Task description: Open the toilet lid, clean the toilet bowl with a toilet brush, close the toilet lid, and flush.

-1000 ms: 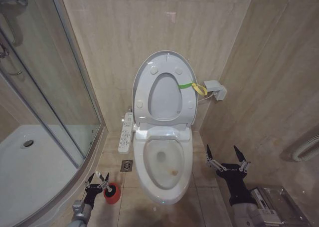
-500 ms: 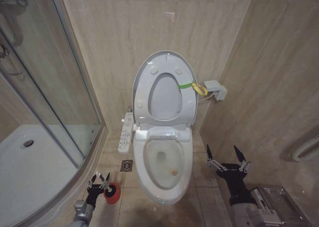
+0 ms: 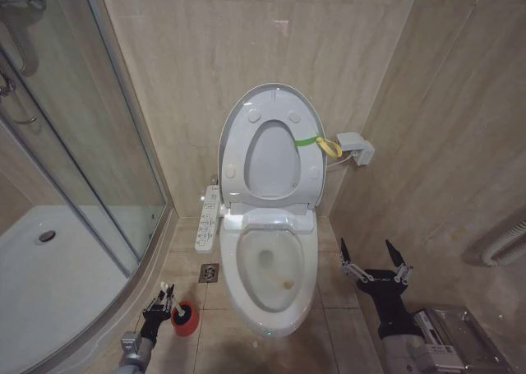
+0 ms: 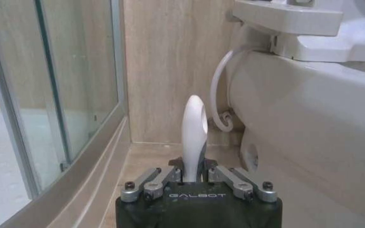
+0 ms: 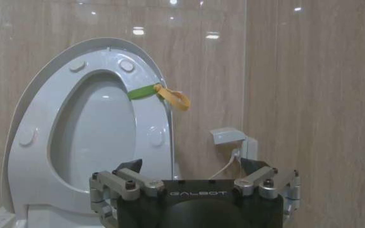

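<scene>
Your left tool (image 3: 162, 302) is clenched on the brush (image 4: 194, 135): from the wrist you see the white handle rising straight up between the pinched fingers (image 4: 149, 184). The red holder (image 3: 185, 318) sits touching the tool on its toilet side, down on the floor by the shower rail. Compare a second ago: the tool was spread wide, fingers apart beside the holder; half a second ago it was nearer; now it has closed in and the white handle tip pokes up just above it. So you have the grasp, and the brush looks ready to be lifted out, though the head is hidden and I can't tell whether it has left the cup.

The lid (image 3: 267, 144) stands upright against the wall, green strap on its far edge, so opening is done. The bowl (image 3: 271, 267) lies open, beyond the holder from your left tool.

Your right tool (image 3: 375, 259) hangs parked on the bowl's other side, fingers spread wide, unmoved across all three frames.
</scene>
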